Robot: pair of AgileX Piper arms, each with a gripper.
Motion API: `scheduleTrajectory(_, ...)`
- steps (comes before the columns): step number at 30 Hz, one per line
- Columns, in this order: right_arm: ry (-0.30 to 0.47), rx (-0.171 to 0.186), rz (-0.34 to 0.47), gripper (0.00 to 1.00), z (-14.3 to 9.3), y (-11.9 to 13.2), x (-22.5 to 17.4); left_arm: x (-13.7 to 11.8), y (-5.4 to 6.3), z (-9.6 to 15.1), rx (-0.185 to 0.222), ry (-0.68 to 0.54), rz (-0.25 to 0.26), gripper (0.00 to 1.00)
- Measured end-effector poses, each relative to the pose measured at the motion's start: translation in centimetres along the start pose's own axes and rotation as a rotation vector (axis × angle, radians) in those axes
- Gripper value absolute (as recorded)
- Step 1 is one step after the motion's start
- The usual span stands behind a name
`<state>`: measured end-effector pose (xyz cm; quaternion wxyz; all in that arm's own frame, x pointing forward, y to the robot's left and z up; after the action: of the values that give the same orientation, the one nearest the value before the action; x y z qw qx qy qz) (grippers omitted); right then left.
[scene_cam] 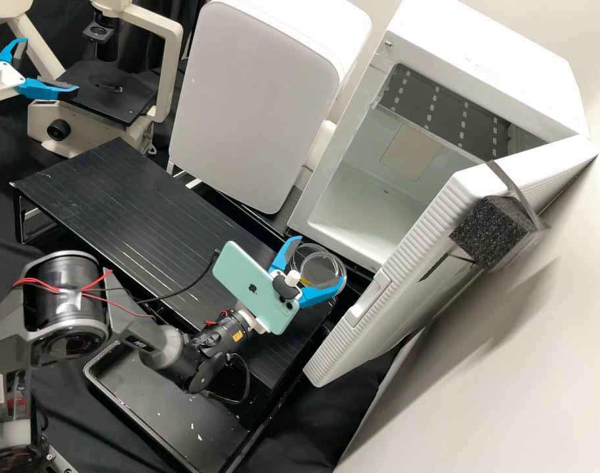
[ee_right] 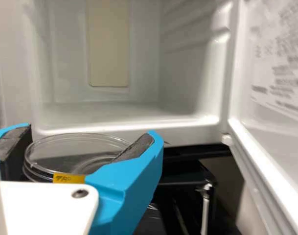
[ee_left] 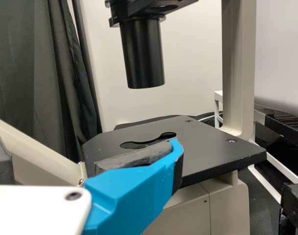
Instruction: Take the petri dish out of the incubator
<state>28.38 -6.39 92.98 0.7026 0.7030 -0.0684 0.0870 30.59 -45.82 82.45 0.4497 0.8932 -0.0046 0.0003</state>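
Blue right gripper [scene_cam: 318, 261] clamped on clear dish [ee_right: 80, 152], just outside open incubator [scene_cam: 497, 66]. Removal looks nearly done — next, ease back level. Left gripper [scene_cam: 49, 64] — fingers apart.

Clear round petri dish [ee_right: 65, 157], glossy plastic; white boxy incubator [scene_cam: 497, 66], smooth; black speckled block [scene_cam: 485, 235], rough, foam-like; dark curtain [ee_left: 29, 63], matt cloth.

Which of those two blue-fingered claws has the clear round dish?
The right gripper: the petri dish sits between its fingers, outside the open incubator. The left gripper is beside the microscope.
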Motion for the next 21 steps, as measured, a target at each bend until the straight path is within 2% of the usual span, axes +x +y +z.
scheduleTrajectory(10, -0.009, 0.009, -0.001, 0.00, 2.2, -0.9, 2.9, 0.0, 0.0, 0.0, 0.000, 0.000, 0.000, 1.00)
scheduleTrajectory(21, -0.008, 0.043, 0.020, 0.00, 3.4, -2.1, 5.5, 0.0, 0.0, 0.0, 0.000, 0.000, 0.000, 1.00)
